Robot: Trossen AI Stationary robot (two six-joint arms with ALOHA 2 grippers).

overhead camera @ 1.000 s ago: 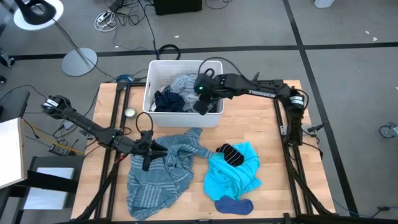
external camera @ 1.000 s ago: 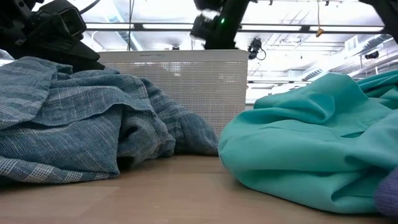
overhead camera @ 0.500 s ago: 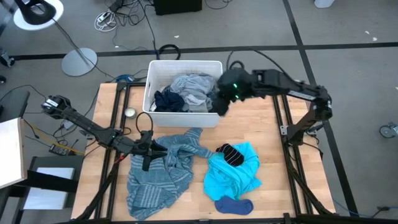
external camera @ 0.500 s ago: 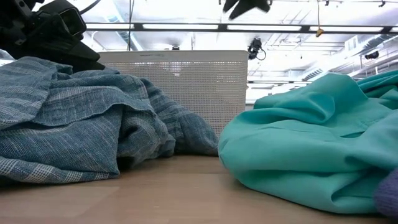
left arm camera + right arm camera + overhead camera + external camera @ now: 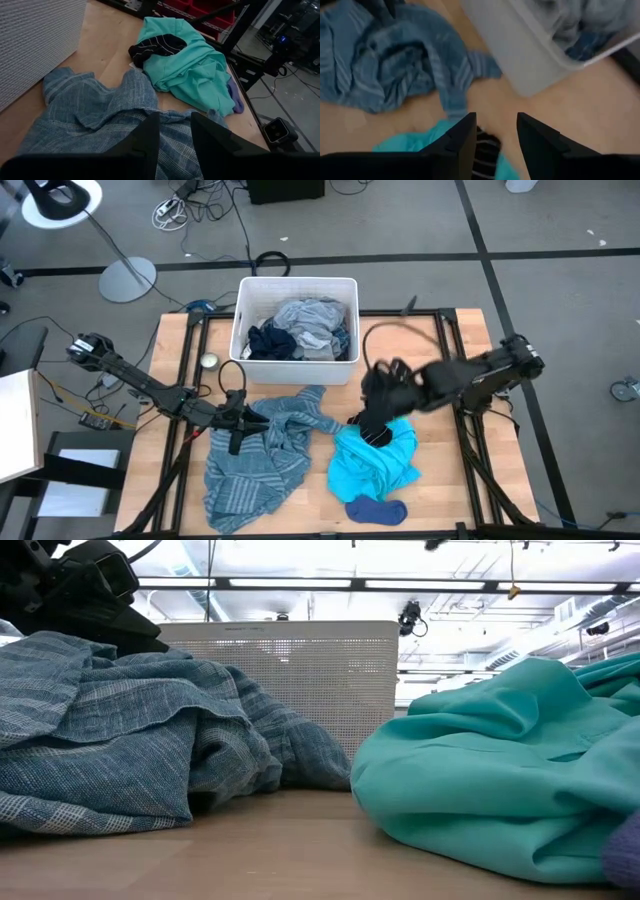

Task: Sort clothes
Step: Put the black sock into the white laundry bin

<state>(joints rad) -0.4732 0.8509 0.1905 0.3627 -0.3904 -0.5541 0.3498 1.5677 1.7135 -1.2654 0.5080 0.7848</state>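
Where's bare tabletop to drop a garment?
Free: the table right of the turquoise garment, and the left strip by the white bin. Crowded: the middle, where the grey-blue striped top nearly meets the turquoise; the right hand hovers there.

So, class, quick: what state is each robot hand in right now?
Left hand: open, empty, over the grey-blue striped top.
Right hand: open, empty.

Even bright overhead light, glaring ceiling strips in the low view, motion-blurred right wrist view.
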